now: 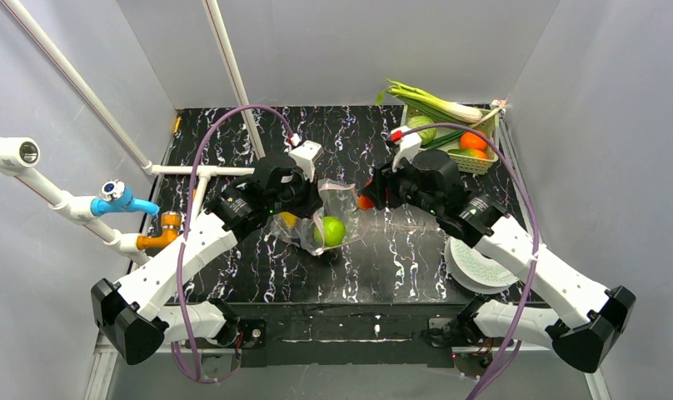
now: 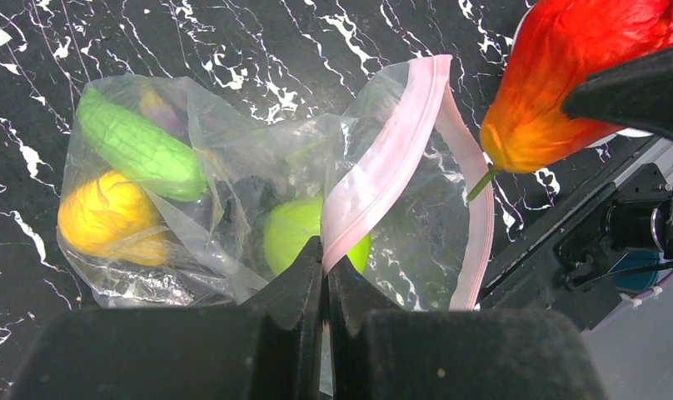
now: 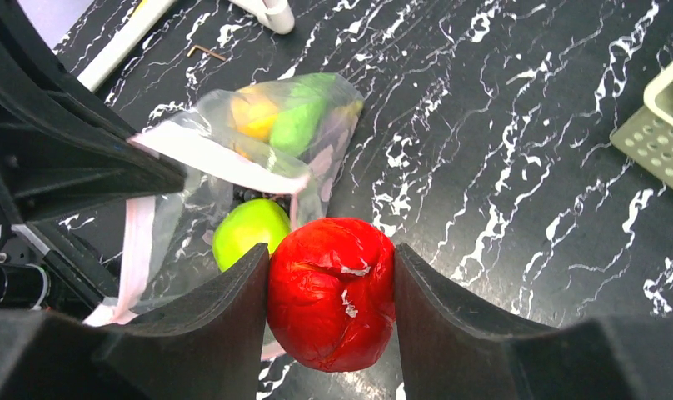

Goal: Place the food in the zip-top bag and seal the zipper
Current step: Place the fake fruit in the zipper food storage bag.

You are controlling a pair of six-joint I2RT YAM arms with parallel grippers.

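**Inserting a further piece of food.** The left claw (image 2: 325,254), clenched tight, is pinching the thin pink plastic zipper strip (image 2: 391,158) of the clear, crinkly zip-top bag (image 2: 258,154). It is lifting one lip so that the mouth is gaping between the two pink edges. The bag is lying on the black, white-veined marbled worktop (image 1: 400,250), near its middle, between the two arms. The right claw (image 3: 331,254) is grasping a glossy red-orange toy fruit (image 3: 333,308), rounded, wrinkled in skin and bearing a short green stem, and is hanging just beside the open mouth. Already lying inside are a bumpy green cucumber-shaped toy (image 2: 137,150), a ribbed yellow toy (image 2: 104,221) and a smooth lime-green ball (image 2: 291,242). The pale green mesh basket (image 1: 475,158), with a long green-and-white leek (image 1: 433,104) across it, is standing well apart at the far right corner. The step in hand appears to be feeding the red fruit into the bag. To do it well, the fruit should be travelling between the two pink edges, past the zipper, before the right claw lets go, while the left claw is holding the lip high and taut. The film looks thin and slack, so it is likely to fold shut or snag, and the glossy toys are likely to roll against one another.
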